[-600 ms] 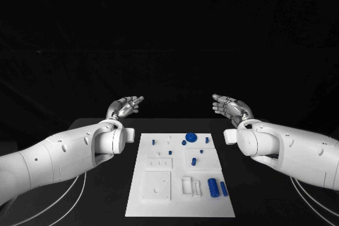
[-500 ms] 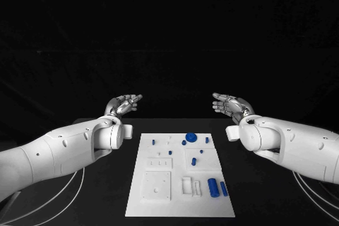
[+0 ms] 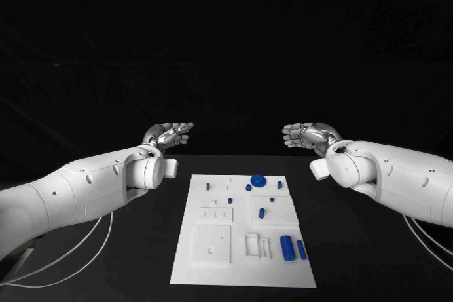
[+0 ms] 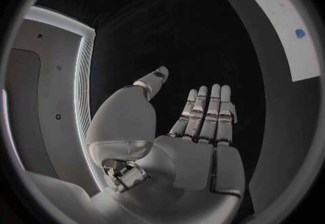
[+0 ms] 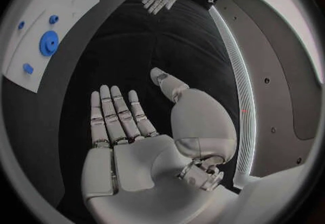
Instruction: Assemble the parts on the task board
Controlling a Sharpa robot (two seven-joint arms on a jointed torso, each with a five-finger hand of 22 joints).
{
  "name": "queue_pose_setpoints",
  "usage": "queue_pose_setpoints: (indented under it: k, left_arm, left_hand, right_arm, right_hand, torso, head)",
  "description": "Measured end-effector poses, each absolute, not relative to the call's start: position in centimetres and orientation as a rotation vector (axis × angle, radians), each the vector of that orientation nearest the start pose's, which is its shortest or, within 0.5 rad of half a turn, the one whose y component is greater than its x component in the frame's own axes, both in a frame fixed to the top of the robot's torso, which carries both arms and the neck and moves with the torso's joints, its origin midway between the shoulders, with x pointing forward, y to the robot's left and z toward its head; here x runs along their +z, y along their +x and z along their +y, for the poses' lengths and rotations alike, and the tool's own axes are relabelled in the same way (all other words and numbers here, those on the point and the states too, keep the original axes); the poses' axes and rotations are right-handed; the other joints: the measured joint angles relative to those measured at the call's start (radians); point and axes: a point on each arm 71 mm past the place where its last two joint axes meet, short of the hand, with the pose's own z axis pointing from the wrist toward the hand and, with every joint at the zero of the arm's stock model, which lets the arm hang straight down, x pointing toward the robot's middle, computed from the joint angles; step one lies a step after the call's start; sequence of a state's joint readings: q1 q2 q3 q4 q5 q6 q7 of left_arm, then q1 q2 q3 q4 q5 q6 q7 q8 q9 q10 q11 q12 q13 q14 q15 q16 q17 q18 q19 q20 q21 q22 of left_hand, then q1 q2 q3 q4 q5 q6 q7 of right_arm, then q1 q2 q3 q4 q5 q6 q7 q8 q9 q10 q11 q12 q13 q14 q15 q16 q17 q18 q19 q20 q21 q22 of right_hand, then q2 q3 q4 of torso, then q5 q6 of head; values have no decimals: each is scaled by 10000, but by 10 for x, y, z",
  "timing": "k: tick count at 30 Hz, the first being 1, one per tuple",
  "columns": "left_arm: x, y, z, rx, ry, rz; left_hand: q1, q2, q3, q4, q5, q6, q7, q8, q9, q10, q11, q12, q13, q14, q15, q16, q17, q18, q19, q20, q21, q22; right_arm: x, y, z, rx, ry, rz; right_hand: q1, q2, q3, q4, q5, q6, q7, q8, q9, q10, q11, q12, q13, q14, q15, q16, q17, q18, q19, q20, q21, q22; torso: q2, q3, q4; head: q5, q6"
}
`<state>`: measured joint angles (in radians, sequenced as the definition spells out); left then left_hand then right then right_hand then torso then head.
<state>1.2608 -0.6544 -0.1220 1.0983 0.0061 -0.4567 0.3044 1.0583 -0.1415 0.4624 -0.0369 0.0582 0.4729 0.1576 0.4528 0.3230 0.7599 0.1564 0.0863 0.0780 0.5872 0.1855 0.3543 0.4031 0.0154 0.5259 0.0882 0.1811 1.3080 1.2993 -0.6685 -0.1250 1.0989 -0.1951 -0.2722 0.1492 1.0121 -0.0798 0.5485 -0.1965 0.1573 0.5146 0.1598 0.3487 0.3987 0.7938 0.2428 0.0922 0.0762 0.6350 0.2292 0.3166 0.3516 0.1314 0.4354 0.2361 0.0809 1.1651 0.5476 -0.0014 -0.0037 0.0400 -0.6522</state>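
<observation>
The white task board [image 3: 213,263] lies in the middle of the black table, with several small blue parts on its right half: a round knob [image 3: 258,179] near the far end and two cylinders [image 3: 286,245] near the front. My left hand [image 3: 166,135] is raised beyond the board's far left corner, fingers apart, holding nothing. My right hand [image 3: 306,134] hovers beyond the far right corner, likewise open and empty. The left wrist view has my left hand [image 4: 196,121] flat with straight fingers; the right wrist view has my right hand [image 5: 125,118] spread the same way.
Black tabletop [image 3: 349,249] lies bare on both sides of the board. White cables [image 3: 104,230] hang under the left arm at the table's left side. The board's far end with the blue knob [image 5: 47,43] appears in the right wrist view.
Both hands have lowered slightly and the arms have drawn a little outward. The board and its parts stay where they were. Nothing was grasped.
</observation>
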Motion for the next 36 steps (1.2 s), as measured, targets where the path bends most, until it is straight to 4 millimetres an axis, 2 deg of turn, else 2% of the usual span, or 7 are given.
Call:
queue_pose_setpoints:
  k: [6, 11, 16, 21, 26, 29, 36]
  left_arm:
    - [-199, 560, 257, -11387, -11901, 13373]
    - [-198, 553, 259, -11620, -11826, 13594]
    - [-192, 543, 253, -12030, -11476, 13923]
    - [-189, 532, 244, -12438, -11148, 14271]
    - [-184, 519, 240, -12799, -10797, 14572]
    - [-179, 514, 241, -12943, -10607, 14637]
    - [-167, 500, 236, -13399, -10197, 14809]
  left_hand:
    - [291, 291, -106, -312, 106, 767, 65, 210, 97, 961, 177, 320, 98, 882, 5, 448, 145, -3, 577, -58, 381, -1]
    - [564, 564, -52, -862, 614, 1549, 173, 322, 139, 1991, 206, 638, 205, 1984, -165, 950, 356, 317, 1306, -180, 832, 0]
    - [649, 710, 22, -1380, 725, 2258, 284, 430, 195, 2808, 34, 794, 278, 2626, -417, 1262, 511, 395, 1780, -406, 1194, -1]
    - [578, 780, 115, -1744, 725, 2439, 314, 318, 197, 3013, -12, 713, 263, 3130, -649, 1491, 669, 390, 2202, -621, 1552, -3]
    - [522, 836, 122, -1944, 725, 2507, 315, 169, 196, 3114, -20, 566, 228, 3666, -902, 1940, 923, 377, 2632, -868, 1986, -2]
    - [520, 838, 122, -1980, 725, 2578, 316, 94, 210, 3177, -30, 488, 211, 3829, -1062, 2218, 1083, 368, 2781, -1017, 2223, -3]
    - [383, 781, 134, -2213, 920, 2799, 242, -8, 295, 3655, -175, 412, 244, 4126, -1324, 2873, 1434, 247, 3076, -1311, 2856, -5]
  right_arm:
    - [-185, 568, -247, 10250, 7930, 16128]
    - [-181, 567, -240, 9410, 5834, 16298]
    - [-173, 568, -230, 8621, 3646, 16260]
    - [-170, 567, -223, 7948, 1883, 16173]
    - [-171, 564, -220, 7462, 433, 16370]
    - [-169, 561, -213, 7315, -434, 16481]
    - [-166, 553, -197, 6718, -2068, 16388]
  right_hand:
    - [510, -220, 340, -451, 243, 1024, 125, 417, 91, 981, -195, 282, 96, 657, 56, 314, 125, 157, 367, 15, 0, -4]
    - [797, -324, 762, -591, 385, 1913, 259, 627, 98, 2075, -609, 639, 325, 2017, -557, 1025, 579, 548, 1527, -59, 476, 227]
    - [886, -413, 1151, -719, 286, 2548, 335, 661, 78, 2804, -883, 725, 514, 3760, -1412, 1903, 1269, 1215, 3348, -151, 1124, 229]
    - [939, -466, 1336, -863, 638, 2964, 277, 660, 84, 3384, -1166, 707, 796, 5259, -2075, 2592, 2195, 1246, 5303, -715, 1604, -59]
    - [1096, -623, 933, -958, 999, 3260, 153, 660, 154, 3701, -1486, 706, 1082, 7061, -2487, 4188, 3348, 1161, 7556, -1625, 2830, 404]
    - [1096, -623, 600, -954, 1061, 3418, 104, 632, 176, 3806, -1590, 647, 1211, 7337, -2596, 5342, 4113, 1090, 8267, -2061, 3530, 941]
    - [1362, -757, 759, -914, 661, 3710, -10, 574, 199, 3948, -1624, 440, 1310, 6817, -2612, 6111, 4623, 1095, 8136, -2150, 3792, 1410]
  torso:
    - [36, -7, 25]
    - [115, -26, 71]
    - [269, -44, 140]
    - [408, -55, 227]
    - [564, -72, 338]
    - [670, -82, 405]
    - [931, -96, 504]
  head:
    - [30, -38]
    - [38, -41]
    - [8, -15]
    - [-39, -12]
    - [-110, 8]
    - [-162, 55]
    - [-247, 167]
